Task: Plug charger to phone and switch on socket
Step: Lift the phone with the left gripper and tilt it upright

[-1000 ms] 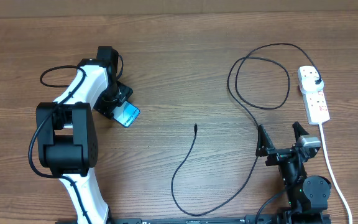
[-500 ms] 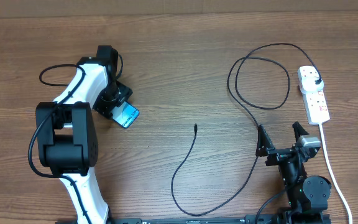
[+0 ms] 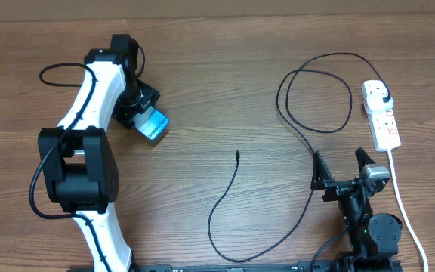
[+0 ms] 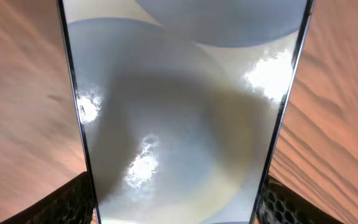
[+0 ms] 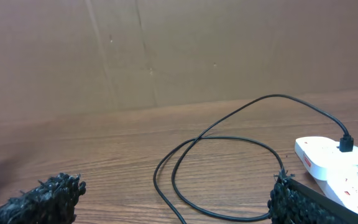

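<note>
While left jaws grip the phone (image 3: 153, 125) edgewise, the charger (image 3: 237, 157) lies well apart

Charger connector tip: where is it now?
In the overhead view, the thin black charger cable's connector tip lies loose mid-table, between the teal-screened phone at left and the right gripper.

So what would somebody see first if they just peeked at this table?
Probably the big white-and-black left arm, whose left gripper holds a slim phone with a light blue screen, over on the left. Next, the long thin black charger cable looping across the right half to the narrow white power strip at the right edge.
</note>
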